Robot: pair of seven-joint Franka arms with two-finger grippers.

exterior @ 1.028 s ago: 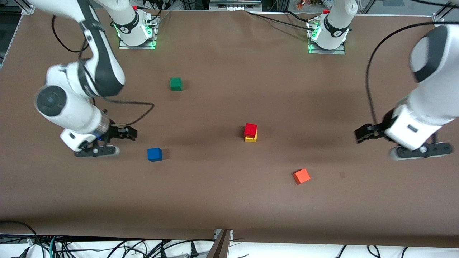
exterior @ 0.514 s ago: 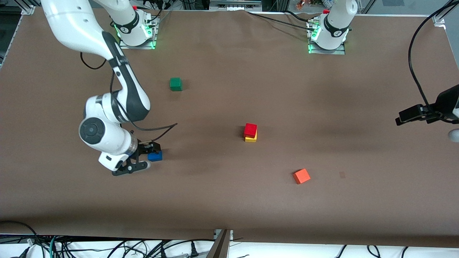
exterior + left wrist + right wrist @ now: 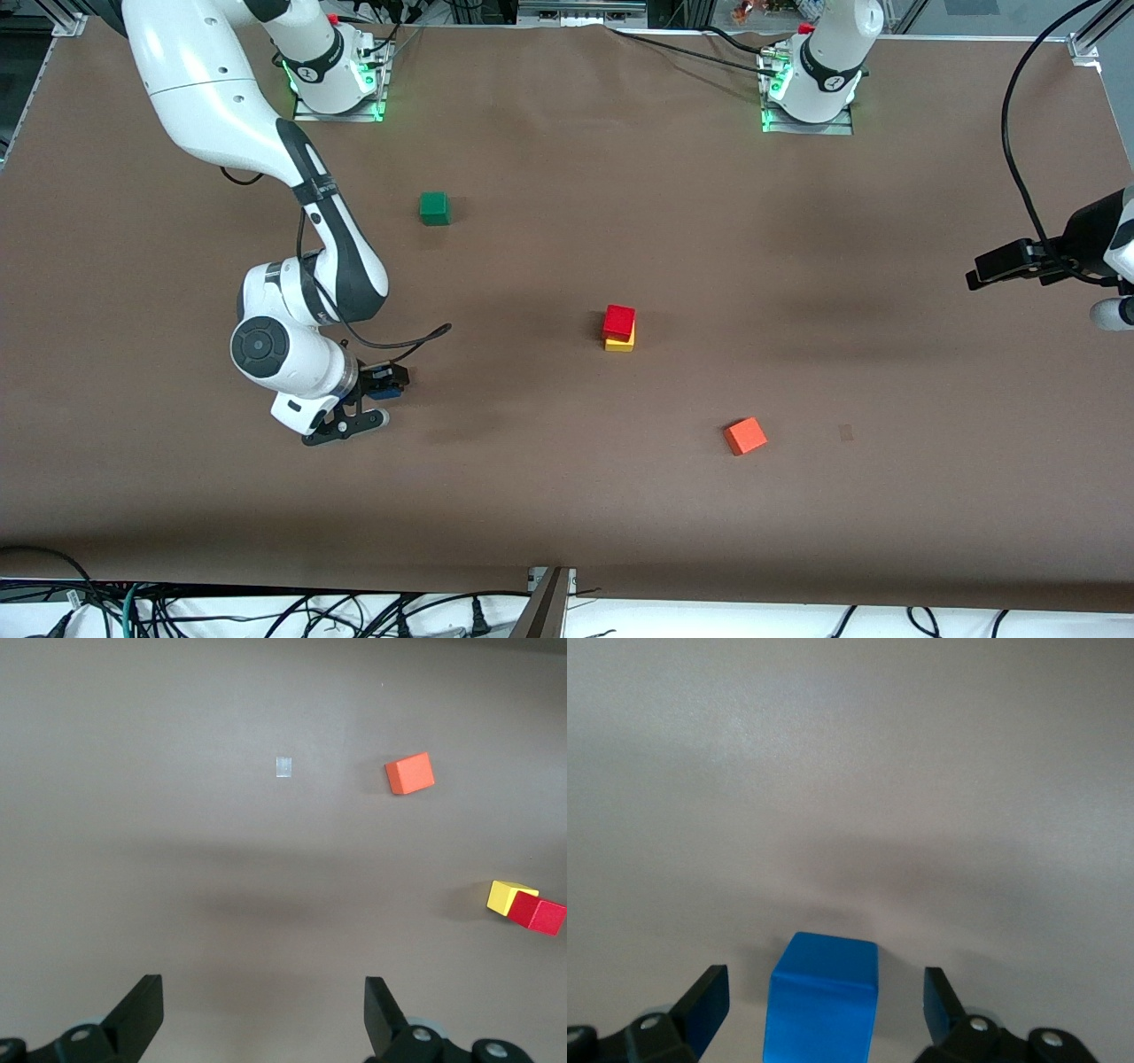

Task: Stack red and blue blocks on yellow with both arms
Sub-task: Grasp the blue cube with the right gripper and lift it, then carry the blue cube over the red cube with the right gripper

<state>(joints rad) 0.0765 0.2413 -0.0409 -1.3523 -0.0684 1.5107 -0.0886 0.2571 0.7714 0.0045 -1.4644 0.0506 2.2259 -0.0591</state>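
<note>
Matte blue cube (image 3: 824, 997) sat on the brown table (image 3: 567, 496) toward the right arm's end, framed between the spread fingers of the right arm's black two-finger gripper (image 3: 383, 383), which straddled it without yet clamping; a gap showed on each side of the cube in the right wrist view. That placement suits a pick, so the step in hand was probably the grasp of the blue cube. Near the table's middle, well apart from it, the deep red matte cube (image 3: 619, 322) rested on the matte yellow cube (image 3: 620, 342), slightly askew, so half the stacking looked done. The left arm's black gripper (image 3: 264, 1014) waited with fingers wide and nothing held, high over the table toward its own end, likely kept clear of the stack. A green cube (image 3: 434, 208) and a lighter orange cube (image 3: 745, 435) lay unused, each well apart from the stack.
</note>
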